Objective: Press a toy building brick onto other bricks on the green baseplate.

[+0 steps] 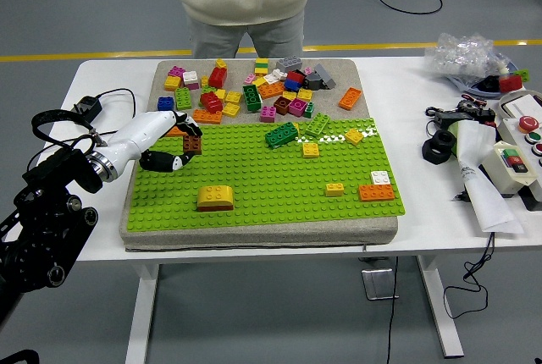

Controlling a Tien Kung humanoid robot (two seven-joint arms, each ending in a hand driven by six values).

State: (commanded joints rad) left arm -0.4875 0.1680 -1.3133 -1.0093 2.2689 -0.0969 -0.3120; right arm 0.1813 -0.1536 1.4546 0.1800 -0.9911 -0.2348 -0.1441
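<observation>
The green baseplate [271,178] lies on a grey mat in the middle of the table. My left hand [186,150] hovers over the plate's far left corner, fingers curled around a small brown brick [193,145]. The brick is held a little above the studs. Just in front of the hand, a yellow curved brick [215,197] sits on the plate. A dark green brick [281,134], three small yellow bricks [311,149] and an orange brick [376,192] with a white one behind it are also fixed on the plate.
A pile of several loose bricks [254,89] covers the mat behind the plate. A black charger [85,110] and cable lie at the left. Tools, a control box [517,157] and a plastic bag [470,52] crowd the right. A person [243,0] stands at the far side.
</observation>
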